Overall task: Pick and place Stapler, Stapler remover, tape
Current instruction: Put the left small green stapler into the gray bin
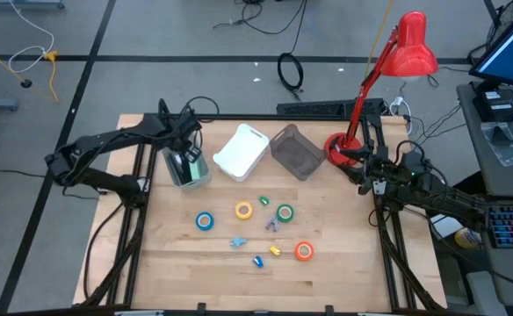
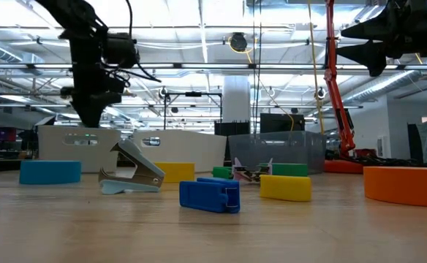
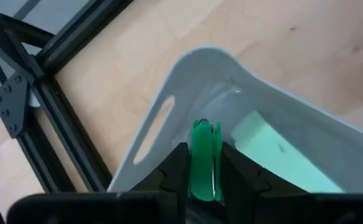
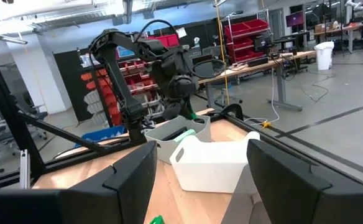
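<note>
My left gripper [image 1: 184, 160] hangs over a pale grey bin [image 1: 195, 177] at the table's far left, shut on a small green plastic thing [image 3: 202, 143]. A mint-green object [image 3: 275, 155] lies inside that bin. On the table's middle lie the blue tape [image 1: 205, 220], yellow tape [image 1: 243, 211], green tape [image 1: 285, 211] and orange tape [image 1: 304, 251], each flat on its side. A pale claw-shaped stapler remover [image 2: 129, 175] rests on the wood near them. My right gripper [image 4: 200, 168] waits open at the far right, pointing level across the table. My left gripper pinches the small green thing by its two flat sides [image 3: 201, 171] between its two fingers [image 3: 175, 171]. The fingers slant steeply down from above. The green thing stands edge-on, reaches out past the fingertips and hangs clear above the inside of the bin.
A white bin [image 1: 241, 151] and a dark mesh bin [image 1: 296, 151] stand at the back middle. A red desk lamp [image 1: 388, 79] rises at the far right. Small blue [image 1: 258, 261], yellow [image 1: 275, 250] and green [image 1: 263, 200] pieces lie among the tape rolls.
</note>
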